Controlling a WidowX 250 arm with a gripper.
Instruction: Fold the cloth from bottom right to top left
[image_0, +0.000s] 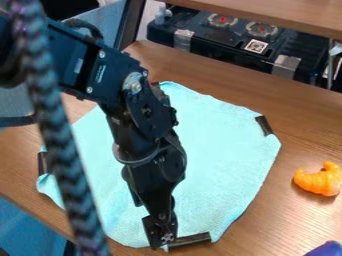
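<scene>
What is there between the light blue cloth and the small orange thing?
In the camera view, only a bare stretch of the brown table lies between the cloth and the orange thing.

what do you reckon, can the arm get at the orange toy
Probably yes; the orange toy sits beside the cloth, and nothing tall appears between it and the gripper.

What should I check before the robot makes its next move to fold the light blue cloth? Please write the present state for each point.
1. Light blue fabric cloth spread out, not folded over: ok.
2. Black mechanical hand at the cloth's bottom edge: ok.
3. Cloth gripped by the hand: cannot tell.
4. Bottom edge free of the narrow black strip: not ok, it lies there, just right of the hand in the view.
5. Curved, shiny orange object off the cloth: ok.
</scene>
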